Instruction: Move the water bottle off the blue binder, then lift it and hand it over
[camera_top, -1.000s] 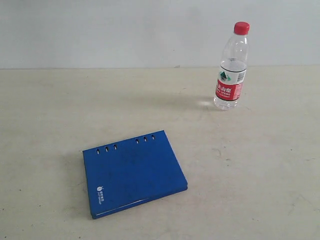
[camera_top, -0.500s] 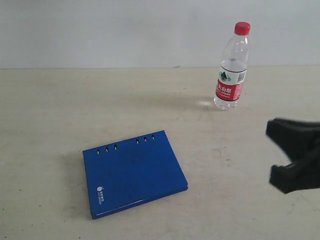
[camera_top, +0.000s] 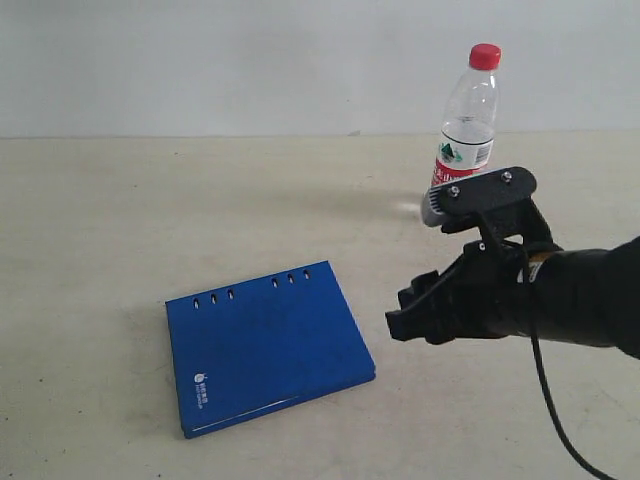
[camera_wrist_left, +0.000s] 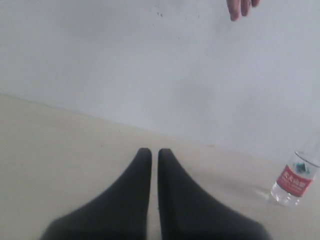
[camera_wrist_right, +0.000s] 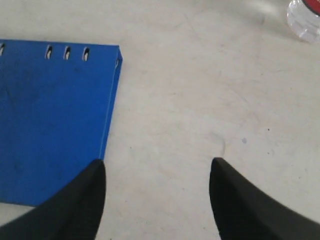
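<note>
Fingers of the right gripper (camera_top: 398, 312), apart and empty, have advanced near the blue binder (camera_top: 265, 345); the left gripper (camera_wrist_left: 152, 151) has its fingers together.

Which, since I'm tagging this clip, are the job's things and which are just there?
Job: water bottle, blue binder, open right gripper, shut left gripper.
Just there: table, wall, someone's fingers (role unclear).
</note>
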